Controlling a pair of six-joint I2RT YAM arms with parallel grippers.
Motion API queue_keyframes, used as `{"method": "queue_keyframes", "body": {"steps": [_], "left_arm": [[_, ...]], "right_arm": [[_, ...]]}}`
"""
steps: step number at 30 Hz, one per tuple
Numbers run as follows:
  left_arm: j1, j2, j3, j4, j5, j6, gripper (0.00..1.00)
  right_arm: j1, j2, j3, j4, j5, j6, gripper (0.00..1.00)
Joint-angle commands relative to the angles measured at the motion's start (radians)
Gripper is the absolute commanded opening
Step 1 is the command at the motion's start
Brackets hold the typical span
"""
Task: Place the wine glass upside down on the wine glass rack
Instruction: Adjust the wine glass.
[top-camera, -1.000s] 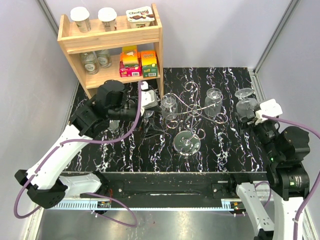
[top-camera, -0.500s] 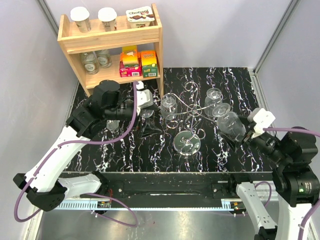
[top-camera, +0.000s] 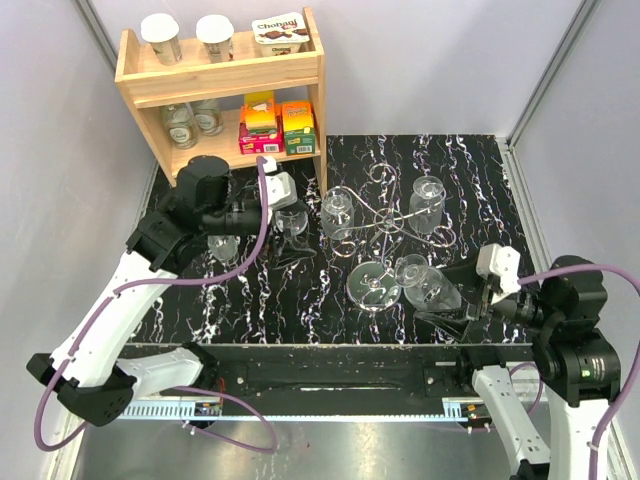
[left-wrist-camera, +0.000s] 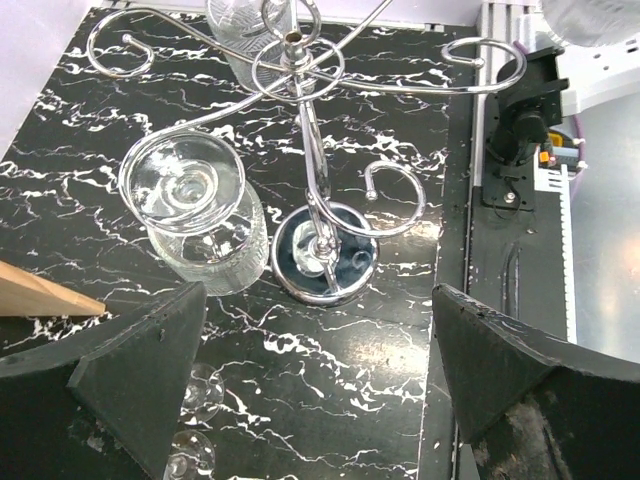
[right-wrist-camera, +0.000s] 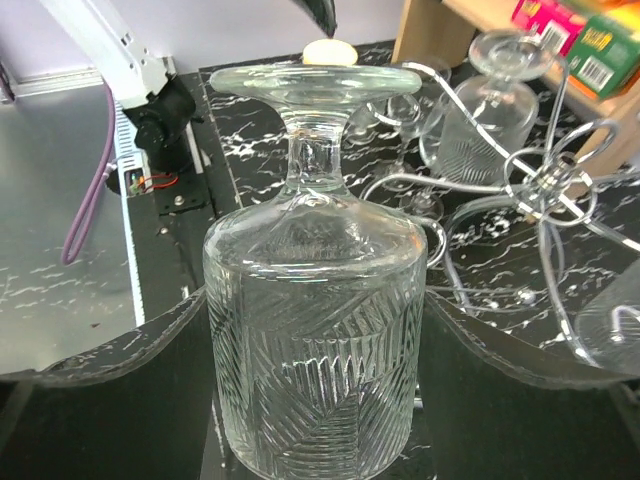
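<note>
Your right claw (top-camera: 455, 303) is pinching the glass (right-wrist-camera: 315, 340) by its bowl, one finger on each side. It holds the glass over the near right part of the bench (top-camera: 260, 300), just beside the rack (left-wrist-camera: 312, 170). Your left claw (top-camera: 290, 245) is spread wide and empty on the rack's other side, so the right arm is the one to finish this.

Everything turns on the glass's long axis. It runs straight out from the right claw, with the foot (right-wrist-camera: 315, 78) leading and pointing at the rack. From above, the glass looks tipped well over rather than hanging bowl-down. You will probably need to raise the foot end, then slide the stem sideways into a free curl (left-wrist-camera: 420, 200) on the near side. A hung glass (left-wrist-camera: 195, 215) already fills one arm, and another hangs on the far side.

Some things you cannot see well:
- **Bowl rim:** it is cut off at the bottom of the right wrist view.
- **Claw pads:** they sit behind the ribbed glass in that same view.
- **Foot and wire:** from above, clear glass over the marbled bench blurs into the wire, so you cannot tell whether the foot touches the rack or which curl lies closest.
</note>
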Motion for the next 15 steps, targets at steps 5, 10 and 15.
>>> {"method": "queue_keyframes", "body": {"steps": [5,10,15], "left_arm": [[0.016,0.036,0.069,0.077,0.223,-0.092,0.99],[-0.070,0.089,0.180,0.086,0.180,-0.100,0.99],[-0.194,0.184,0.337,0.057,0.082,-0.057,0.99]], "right_arm": [[0.034,0.042,-0.020,0.152,-0.072,0.073,0.00],[0.035,0.128,0.029,0.234,-0.084,0.163,0.00],[0.034,0.229,0.089,0.313,-0.092,0.237,0.00]]}}
